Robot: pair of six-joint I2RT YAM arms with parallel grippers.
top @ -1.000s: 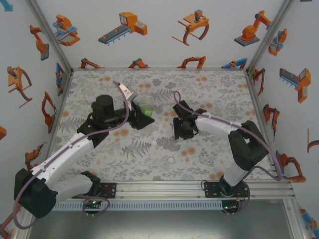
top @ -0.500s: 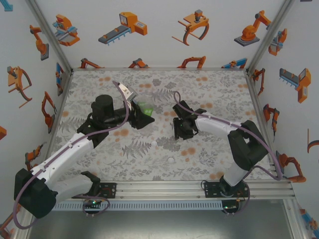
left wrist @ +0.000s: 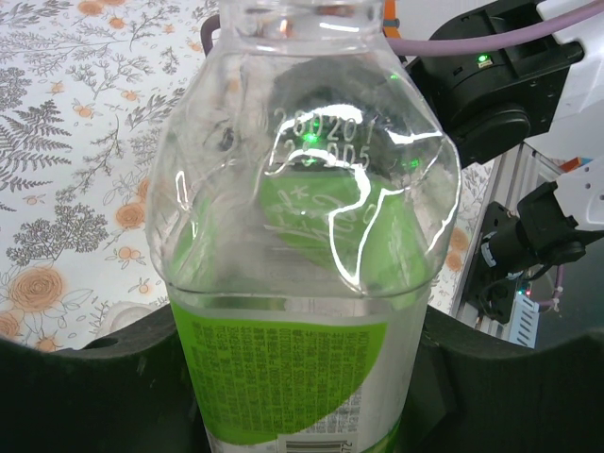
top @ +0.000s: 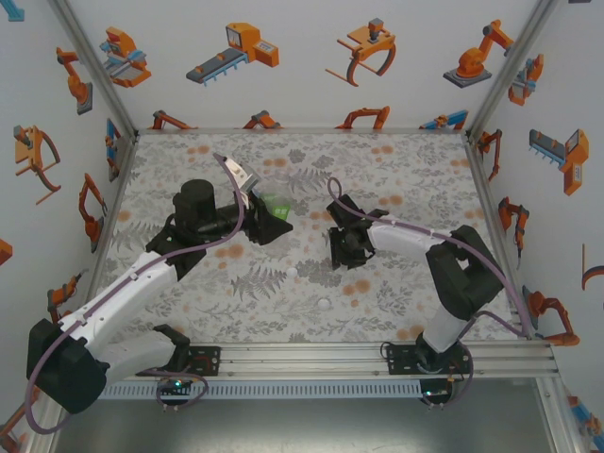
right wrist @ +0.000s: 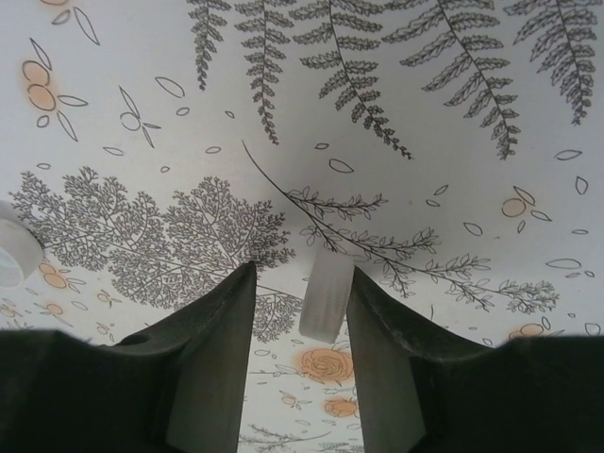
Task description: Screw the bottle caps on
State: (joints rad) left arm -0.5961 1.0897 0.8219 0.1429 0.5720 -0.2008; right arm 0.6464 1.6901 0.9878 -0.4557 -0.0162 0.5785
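My left gripper (left wrist: 302,401) is shut on a see-through bottle (left wrist: 302,236) with a green label, gripping the label band. The bottle's neck at the top of the left wrist view has no cap on it. From above, this bottle (top: 276,202) is held over the mid-left of the table by the left gripper (top: 267,223). My right gripper (right wrist: 302,311) points down at the table with its jaws open. A whitish bottle cap (right wrist: 327,293) stands on edge between them, against the right finger (right wrist: 387,359), with a gap to the left finger (right wrist: 212,359). From above, the right gripper (top: 338,253) is near the table's centre.
Two more small caps lie on the floral tabletop, one (top: 293,272) near the centre and one (top: 324,304) nearer the front. Another cap (right wrist: 13,255) sits at the left edge of the right wrist view. The right arm (left wrist: 500,85) stands to the right of the held bottle.
The right gripper's jaws have drawn closer together around the cap and its wrist has shifted slightly. The left arm and its bottle have not moved.
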